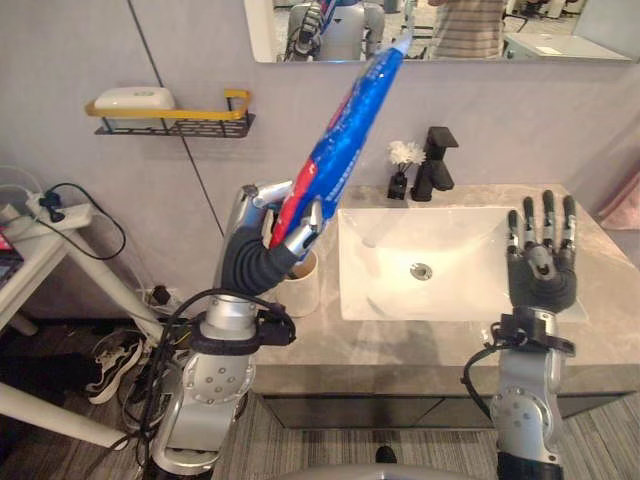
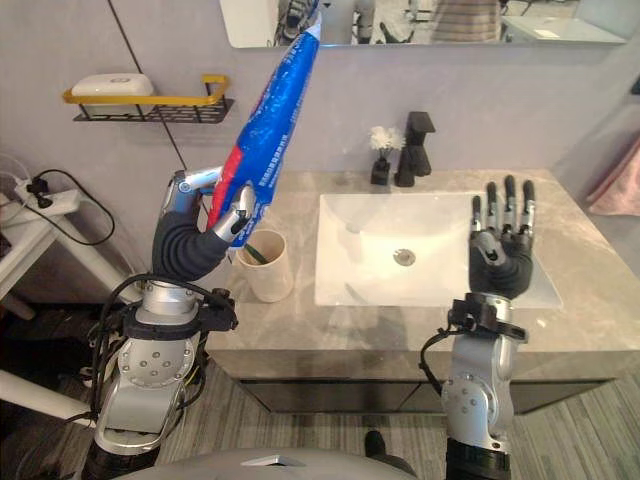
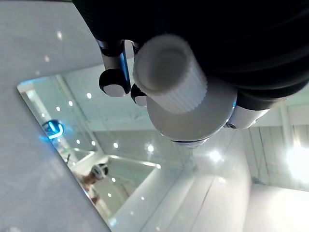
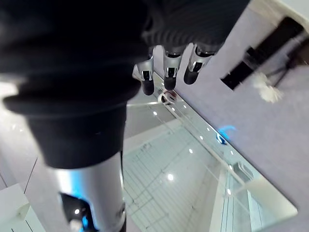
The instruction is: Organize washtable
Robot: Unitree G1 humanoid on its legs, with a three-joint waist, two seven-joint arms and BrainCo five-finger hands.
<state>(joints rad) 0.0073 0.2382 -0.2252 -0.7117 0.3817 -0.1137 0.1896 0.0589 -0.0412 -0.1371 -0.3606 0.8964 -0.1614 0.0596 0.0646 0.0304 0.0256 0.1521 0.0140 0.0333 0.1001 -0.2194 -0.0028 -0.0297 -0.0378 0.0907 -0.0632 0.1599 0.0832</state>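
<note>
The left hand [image 1: 290, 235] had its fingers wrapped round the lower end of the big blue-and-red toothpaste tube [image 1: 345, 140]. The tube slanted up toward the mirror [image 1: 450, 30], just above the cream cup [image 1: 306, 288] on the counter [image 1: 600, 330]. The right hand [image 1: 543, 265] stood upright over the right rim of the sink [image 1: 380, 290], fingers straight, holding nothing.

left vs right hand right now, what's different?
Grip: the left hand is curled round a blue-and-red toothpaste tube, which is tilted with its cap end up. The right hand has straight fingers and holds nothing.
Place: the left hand is by the cup at the counter's left end. The right hand is over the right side of the sink.
Shared: both are raised above the counter.
</note>
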